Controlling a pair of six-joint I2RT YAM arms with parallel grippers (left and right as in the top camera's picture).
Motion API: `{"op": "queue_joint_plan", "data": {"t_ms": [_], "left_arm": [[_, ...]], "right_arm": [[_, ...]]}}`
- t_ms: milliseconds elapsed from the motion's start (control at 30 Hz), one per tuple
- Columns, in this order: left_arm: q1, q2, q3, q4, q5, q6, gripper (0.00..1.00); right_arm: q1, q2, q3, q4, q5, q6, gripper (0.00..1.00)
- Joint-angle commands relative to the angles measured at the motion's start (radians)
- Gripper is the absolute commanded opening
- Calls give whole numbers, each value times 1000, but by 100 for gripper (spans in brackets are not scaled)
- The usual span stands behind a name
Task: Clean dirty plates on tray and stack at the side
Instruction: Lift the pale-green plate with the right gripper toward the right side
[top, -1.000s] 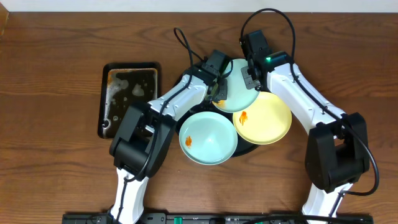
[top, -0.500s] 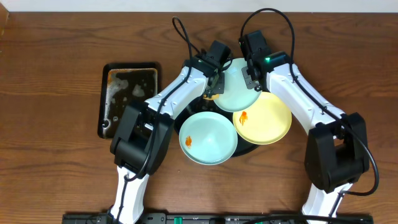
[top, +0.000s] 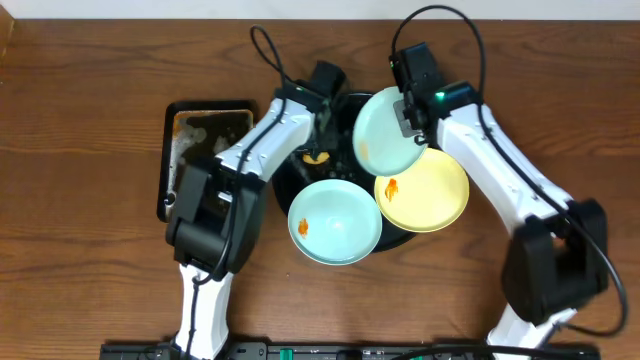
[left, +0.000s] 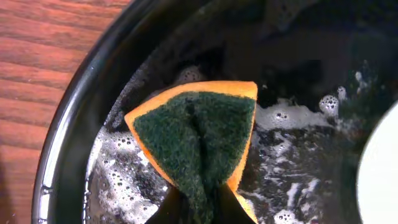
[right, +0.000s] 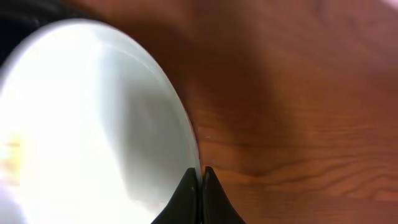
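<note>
Three plates (top: 335, 222) show overhead; left wrist shows the sponge (left: 196, 134).

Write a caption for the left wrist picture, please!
The left gripper pinches an orange sponge with a dark green scrubbing face over the sudsy, glossy round black tray.

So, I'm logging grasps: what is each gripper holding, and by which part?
The left gripper pinches the sponge by its middle. The right gripper clamps a blue-green plate by its rim.
</note>
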Motion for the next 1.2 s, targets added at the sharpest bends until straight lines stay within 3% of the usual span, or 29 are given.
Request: {"op": "queue_joint_plan", "data": {"t_ms": [0,200,500,767,1167], "left_arm": [[48,18,19,8,172,-4,9],[90,18,19,7,260,-4,9],[95,18,19,4,262,7,9],[95,18,19,4,262,7,9],[95,18,19,3,262,7,10]], "right_arm": [[8,-121,10,1,40,-105,1],[55,-203,10,28,151,-193,1],[181,-207,10,114,439,-352,1],[261,-204,9,185,530,-534,1],[280,-204,9,185,536,-547,1]]}}
